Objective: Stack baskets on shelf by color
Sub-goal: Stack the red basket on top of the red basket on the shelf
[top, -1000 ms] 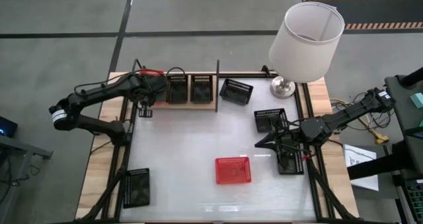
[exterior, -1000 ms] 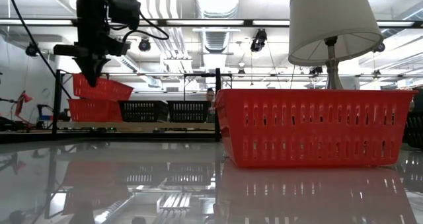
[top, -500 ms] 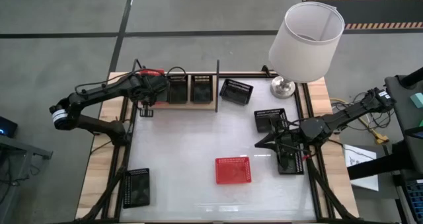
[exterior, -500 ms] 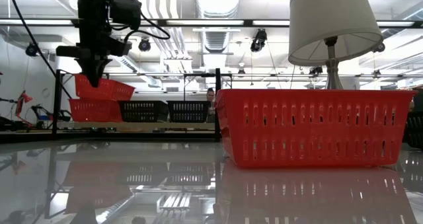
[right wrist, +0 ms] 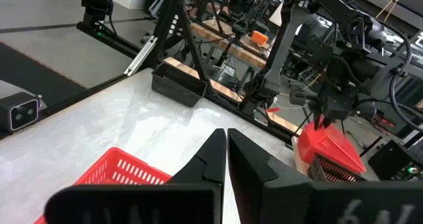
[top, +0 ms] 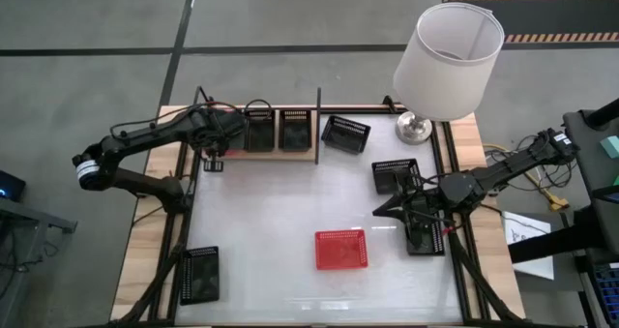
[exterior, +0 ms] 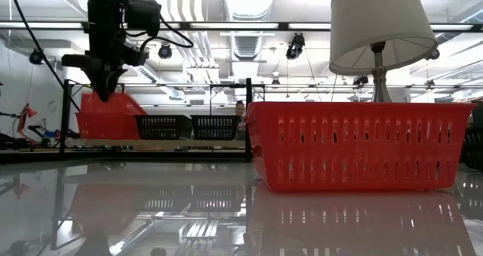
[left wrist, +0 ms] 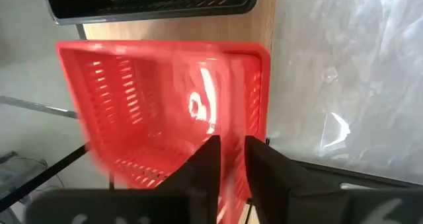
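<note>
A second ago the low view showed a red basket hanging tilted from the left tool above another red one; now the two are reading as one red stack (exterior: 110,114) at the shelf's left end, and the left tool (exterior: 104,81) is sitting just above it. From above, the red sliver seen beside the arm earlier is showing less now.

The left tool (left wrist: 229,159) is hovering over the top red basket (left wrist: 170,112), its fingers (left wrist: 203,164) standing slightly parted with a narrow gap, gripping nothing that I can make out. In the left wrist view that basket is lying open side up on the wooden shelf (left wrist: 258,16).

Two black baskets (top: 278,130) are sitting side by side on the shelf (top: 290,156) next to the stack, their long axes running toward the desk's far edge.

A third red basket (top: 341,250) is lying on the white desk (top: 271,212), long axis across it. The right tool (top: 385,210) is waiting over the desk near black baskets (top: 397,176), its fingers pressed together.
</note>
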### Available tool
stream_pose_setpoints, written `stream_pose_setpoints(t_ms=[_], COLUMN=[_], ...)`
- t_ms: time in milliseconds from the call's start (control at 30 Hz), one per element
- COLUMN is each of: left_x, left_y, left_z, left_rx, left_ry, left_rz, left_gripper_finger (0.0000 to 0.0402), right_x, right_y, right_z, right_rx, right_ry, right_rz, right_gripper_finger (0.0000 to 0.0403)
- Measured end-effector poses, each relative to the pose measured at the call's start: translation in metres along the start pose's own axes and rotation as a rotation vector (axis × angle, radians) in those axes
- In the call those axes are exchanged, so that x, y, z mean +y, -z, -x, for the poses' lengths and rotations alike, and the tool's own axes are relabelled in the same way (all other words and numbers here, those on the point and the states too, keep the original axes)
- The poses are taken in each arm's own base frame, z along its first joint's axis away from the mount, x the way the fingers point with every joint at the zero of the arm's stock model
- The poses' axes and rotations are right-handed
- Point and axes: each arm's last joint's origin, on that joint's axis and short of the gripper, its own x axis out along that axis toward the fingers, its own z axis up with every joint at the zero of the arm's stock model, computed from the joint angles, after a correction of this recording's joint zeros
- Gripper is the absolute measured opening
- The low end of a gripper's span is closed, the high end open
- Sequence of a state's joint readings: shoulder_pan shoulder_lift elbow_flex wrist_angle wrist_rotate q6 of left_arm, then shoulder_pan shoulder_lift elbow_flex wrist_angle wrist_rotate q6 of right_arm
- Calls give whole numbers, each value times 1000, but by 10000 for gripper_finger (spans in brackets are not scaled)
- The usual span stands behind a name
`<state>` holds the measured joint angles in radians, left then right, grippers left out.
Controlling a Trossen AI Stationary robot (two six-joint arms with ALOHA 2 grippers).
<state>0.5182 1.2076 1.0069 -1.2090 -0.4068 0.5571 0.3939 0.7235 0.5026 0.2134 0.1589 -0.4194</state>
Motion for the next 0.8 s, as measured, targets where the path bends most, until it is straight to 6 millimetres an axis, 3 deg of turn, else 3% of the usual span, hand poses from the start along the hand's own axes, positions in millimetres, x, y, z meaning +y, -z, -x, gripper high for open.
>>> stream_pose_setpoints(t_ms=[200,467,633,800], left_x=[0,1,-2,-22], left_y=[0,-2,-13,-33], left_z=[1,10,30,60], left_rx=[1,-29,-126,-347], left_ry=[-2,-14,-18,7], left_rz=[31,133,240,319], left_gripper_finger=[80,82,82,82], right_x=[0,0,0,0], right_y=[0,0,0,0], right_z=[0,0,0,0], right_rx=[0,0,0,0], right_ry=[0,-1,0,0], right_rz=[0,0,0,0], right_gripper_finger=[9,9,9,9])
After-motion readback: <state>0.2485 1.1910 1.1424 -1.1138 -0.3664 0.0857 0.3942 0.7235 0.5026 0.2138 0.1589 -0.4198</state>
